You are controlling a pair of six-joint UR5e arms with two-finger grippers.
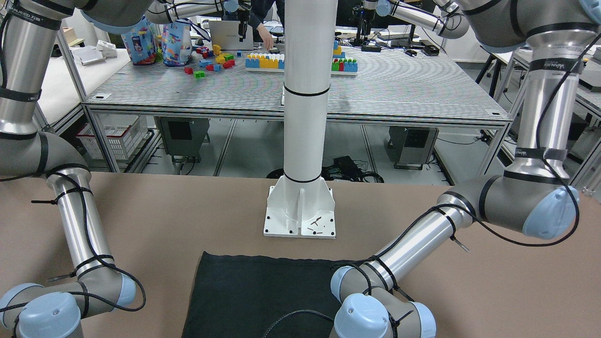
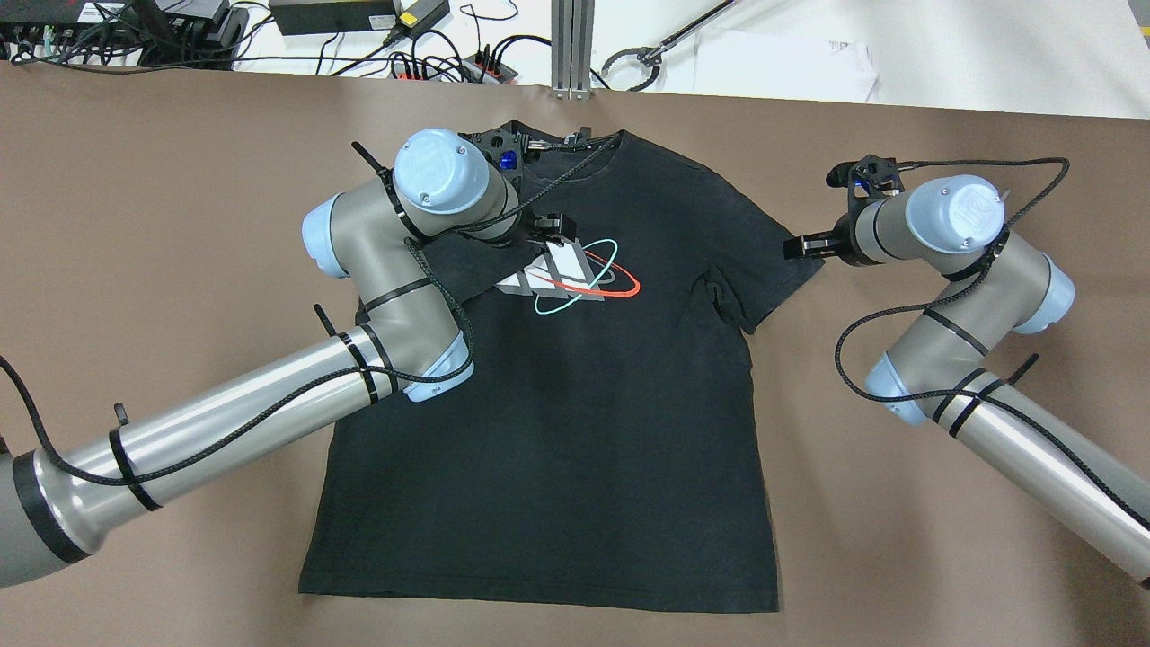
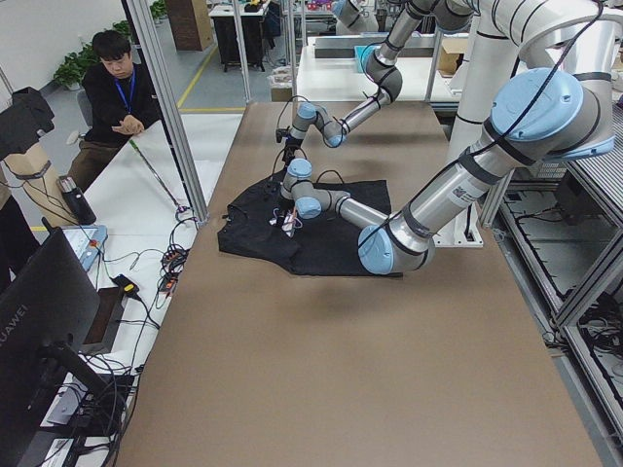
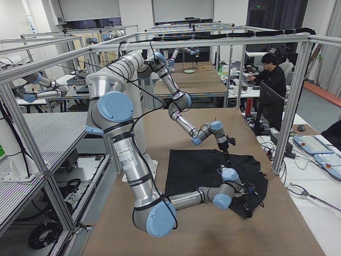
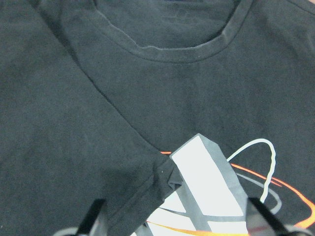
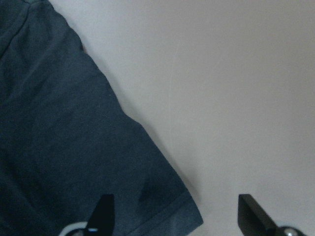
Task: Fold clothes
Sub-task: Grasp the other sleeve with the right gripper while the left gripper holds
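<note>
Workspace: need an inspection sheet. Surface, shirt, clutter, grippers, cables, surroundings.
Surface: brown table, carrying the shirt.
Job's things: black shirt spread face up; folded sleeve lies in on the print; flat sleeve still spread out.
Clutter: small dark bits on the pillar base.
Grippers: left gripper open, fingers either side of the folded sleeve's corner; right gripper open above the flat sleeve's hem.
Cables: black cable from the left arm crosses the collar in the overhead view; power strips beyond the far edge.
Surroundings: seated person; block table behind the robot.
</note>
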